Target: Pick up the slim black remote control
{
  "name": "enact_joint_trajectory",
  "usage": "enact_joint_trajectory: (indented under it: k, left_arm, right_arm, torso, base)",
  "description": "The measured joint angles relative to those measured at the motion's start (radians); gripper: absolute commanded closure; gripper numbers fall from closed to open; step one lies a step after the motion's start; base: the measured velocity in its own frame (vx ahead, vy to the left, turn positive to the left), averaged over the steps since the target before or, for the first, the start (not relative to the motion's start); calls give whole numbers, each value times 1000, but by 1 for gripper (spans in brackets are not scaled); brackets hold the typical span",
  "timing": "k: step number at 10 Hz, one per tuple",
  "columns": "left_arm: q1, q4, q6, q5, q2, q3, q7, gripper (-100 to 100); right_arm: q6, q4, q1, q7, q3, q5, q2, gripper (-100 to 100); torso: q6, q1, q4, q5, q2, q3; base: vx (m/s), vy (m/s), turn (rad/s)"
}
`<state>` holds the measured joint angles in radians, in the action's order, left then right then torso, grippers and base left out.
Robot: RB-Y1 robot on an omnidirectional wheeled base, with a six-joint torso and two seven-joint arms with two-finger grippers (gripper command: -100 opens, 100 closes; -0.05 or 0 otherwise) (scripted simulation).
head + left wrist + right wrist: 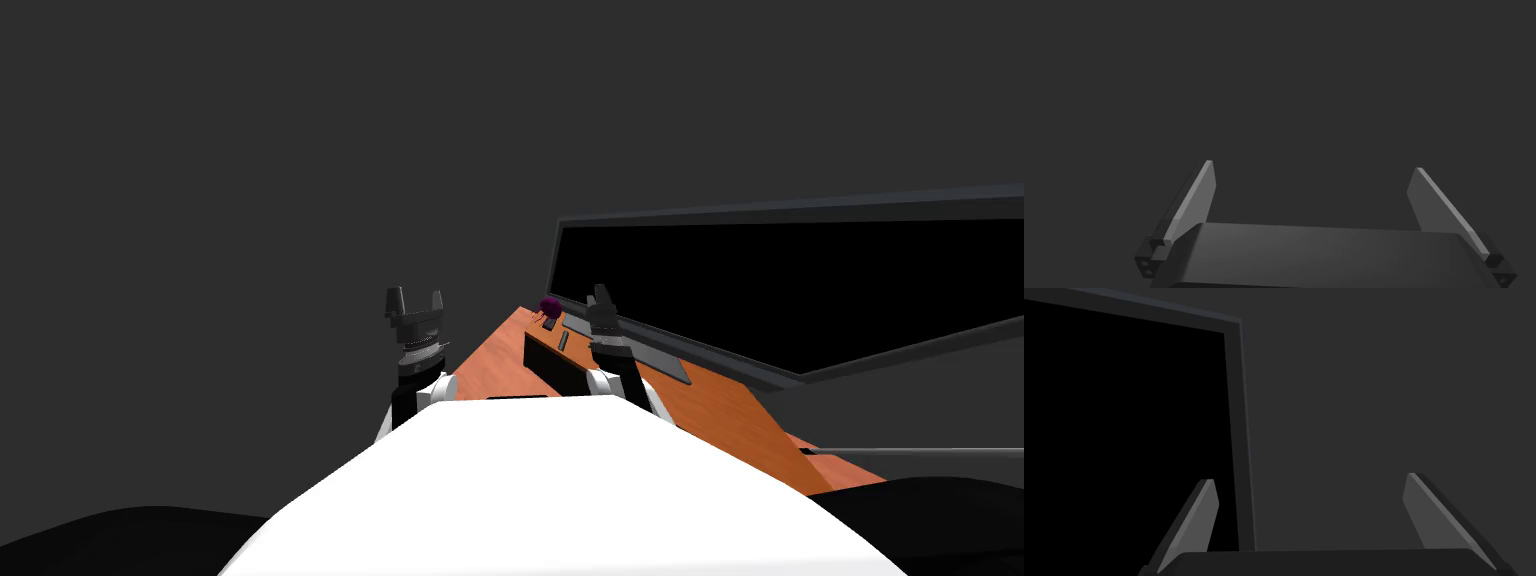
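TV [800, 290] stands along the back of the orange bench [720, 410], so everything small sits on the narrow strip in front of it, at the far end.

Right end effector [600, 297] is raised over that strip with fingers spread and nothing between them. Its wrist cam looks at the TV edge [1233, 438] and the wall [1374, 388], so it points up and forward, not at the bench top; likely a pre-approach pose.

Left end effector [415, 295] is also spread, held up off the bench's end and facing the wall; looks parked.

Slim black remote [563, 341] lies flat on the bench, below the right end effector and just to its left, apart from it. A purple object [549, 305] and a shorter dark piece [549, 323] sit just beyond the remote.
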<state>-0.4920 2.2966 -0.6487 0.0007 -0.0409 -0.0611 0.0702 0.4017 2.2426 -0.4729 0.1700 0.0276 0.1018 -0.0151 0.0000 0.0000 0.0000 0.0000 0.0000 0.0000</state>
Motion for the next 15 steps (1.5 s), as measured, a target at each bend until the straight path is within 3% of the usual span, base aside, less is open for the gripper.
enact_joint_trajectory:
  k: [2,4,10,12,14,15]
  left_arm:
    - [0,0,0,0,0,0,0,0]
    - [0,0,0,0,0,0,0,0]
    - [0,0,0,0,0,0,0,0]
    - [0,0,0,0,0,0,0,0]
    - [0,0,0,0,0,0,0,0]
    - [0,0,0,0,0,0,0,0]
  right_arm:
    - [0,-16,-4,-7,-6,15,55,-100]
    - [13,-58,-5,8,-42,53,90,-100]
    - [60,-224,21,53,-130,162,247,-100]
    - [64,-284,43,70,-155,190,274,-100]
    - [85,-324,28,101,-199,237,330,-100]
    - [87,-349,41,110,-211,249,341,-100]
  torso:
    - [-1,-1,0,0,0,0]
    - [0,-1,0,0,0,0]
    - [0,-3,0,-1,0,0]
    - [0,-2,0,-1,0,0]
    - [0,-4,0,-1,0,0]
    - [0,-3,0,-1,0,0]
  base:
    - [-8,-14,175]
    - [-6,-18,123]
    - [-5,-32,206]
    - [-4,-33,232]
    - [-10,-45,203]
    - [-3,-11,7]
